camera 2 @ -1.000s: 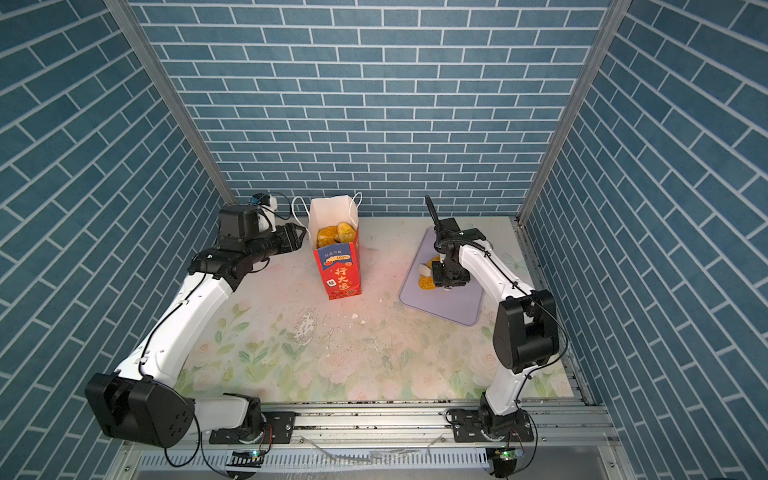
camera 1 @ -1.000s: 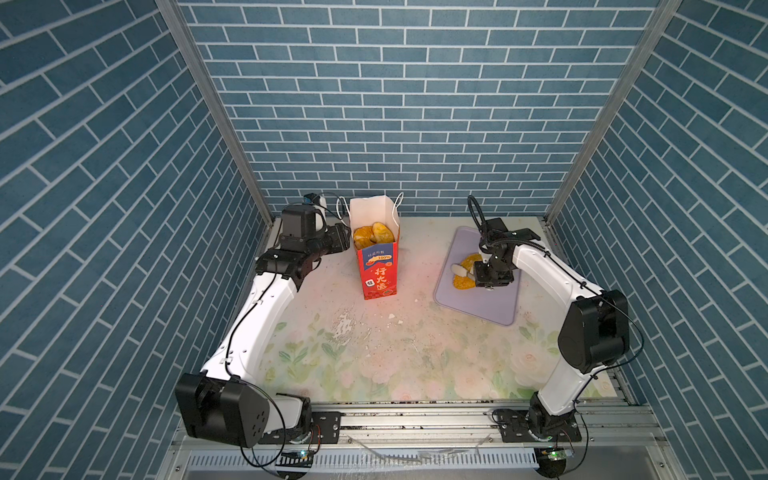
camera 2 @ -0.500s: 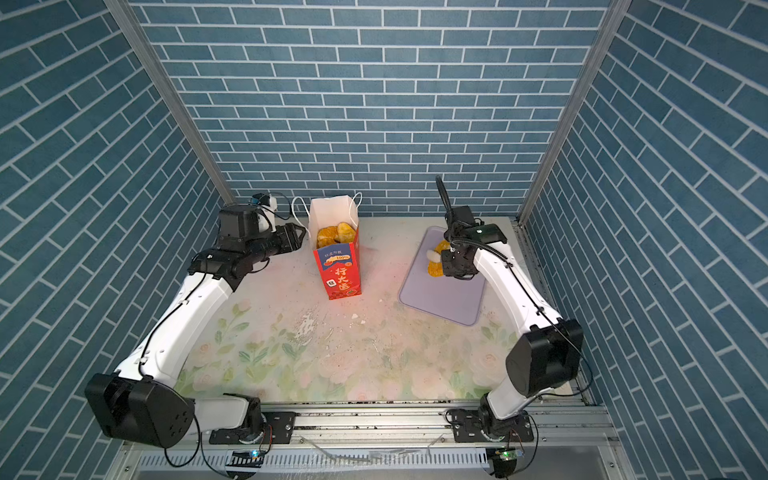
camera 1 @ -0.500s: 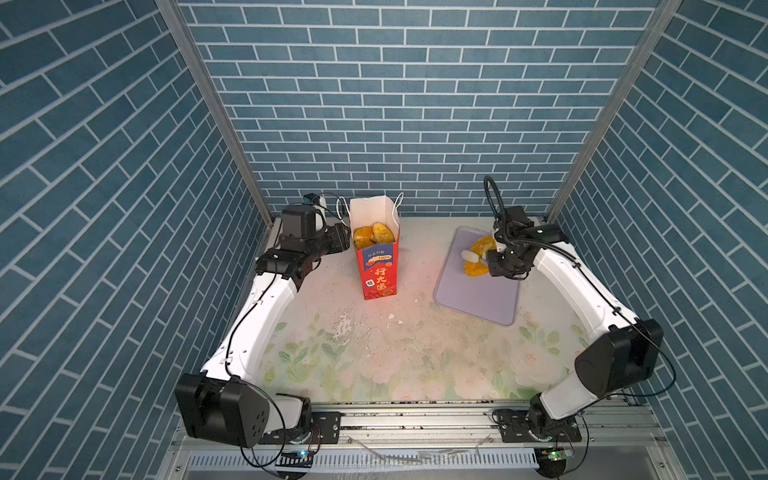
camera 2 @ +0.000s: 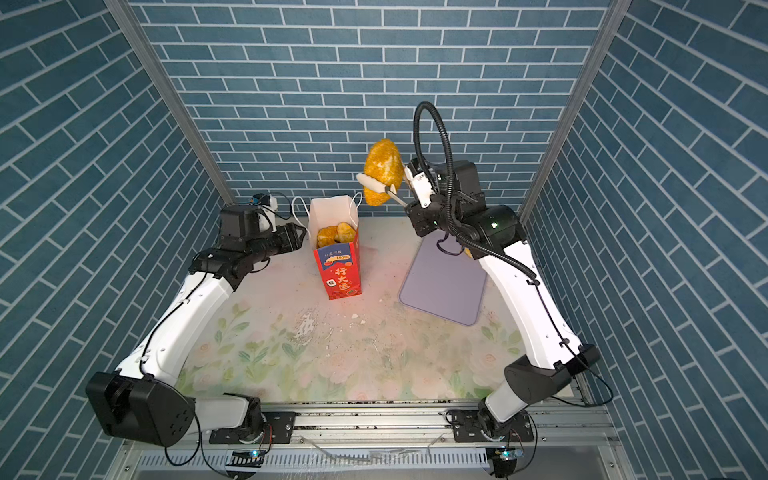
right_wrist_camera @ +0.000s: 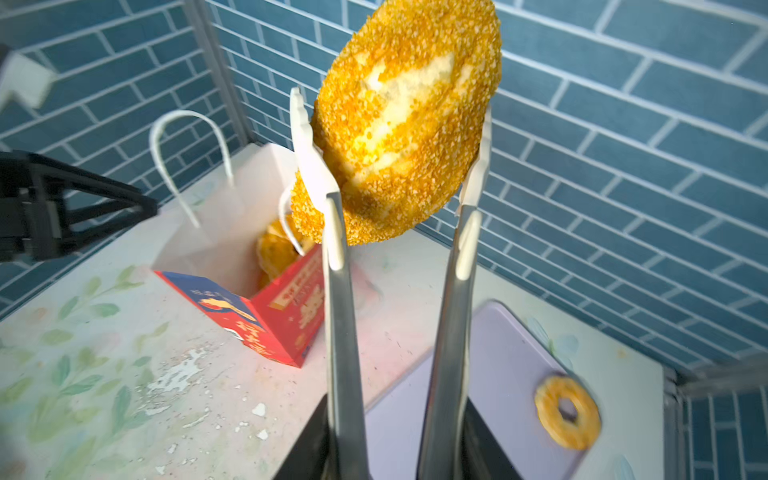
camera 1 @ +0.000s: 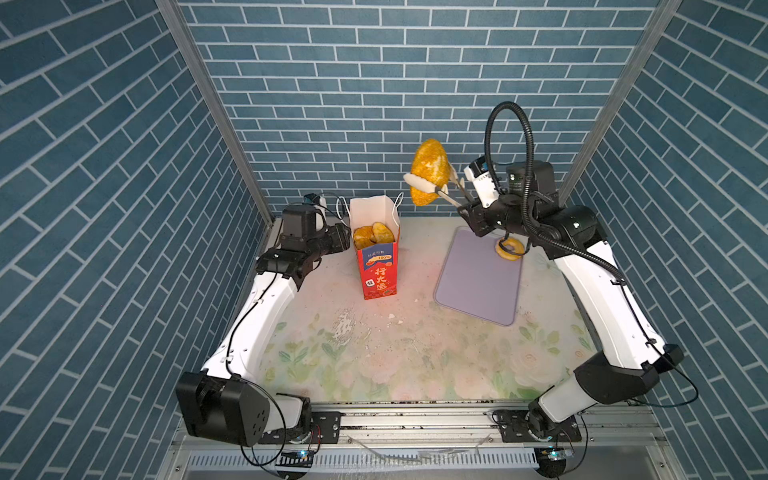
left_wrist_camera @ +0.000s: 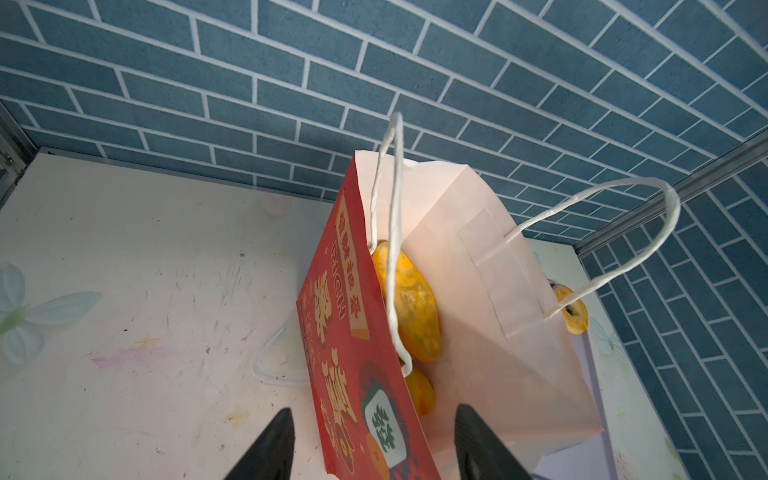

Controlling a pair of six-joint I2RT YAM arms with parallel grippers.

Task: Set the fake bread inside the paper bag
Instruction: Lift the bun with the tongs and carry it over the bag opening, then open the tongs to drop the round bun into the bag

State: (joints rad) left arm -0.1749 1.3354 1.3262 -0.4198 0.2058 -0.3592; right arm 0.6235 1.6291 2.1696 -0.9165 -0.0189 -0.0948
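The red paper bag (camera 1: 376, 270) (camera 2: 338, 270) stands upright with several golden pastries (camera 1: 372, 235) (left_wrist_camera: 411, 299) inside. My right gripper (camera 1: 469, 210) (right_wrist_camera: 395, 449) is shut on metal tongs (right_wrist_camera: 338, 332), whose white tips clamp an oval crumb-coated loaf (camera 1: 430, 170) (camera 2: 382, 166) (right_wrist_camera: 403, 124). The loaf hangs high in the air, to the right of the bag's mouth. A ring doughnut (camera 1: 509, 248) (right_wrist_camera: 567, 411) lies on the lilac tray (camera 1: 478, 282). My left gripper (camera 1: 345, 239) (left_wrist_camera: 370, 440) is open at the bag's left side, its fingers (left_wrist_camera: 274, 444) in the air clear of the bag's red wall (left_wrist_camera: 353, 332).
The bag's white cord handles (left_wrist_camera: 623, 232) stick up above its rim. White crumbs (camera 1: 345, 328) are scattered on the flowered tabletop (camera 1: 374, 361) in front of the bag. Blue brick walls (camera 1: 374, 104) close in the back and both sides.
My right arm has lifted the loaf off the tray in the tongs, raising it high and toward the bag. The left arm and the bag have stayed still.
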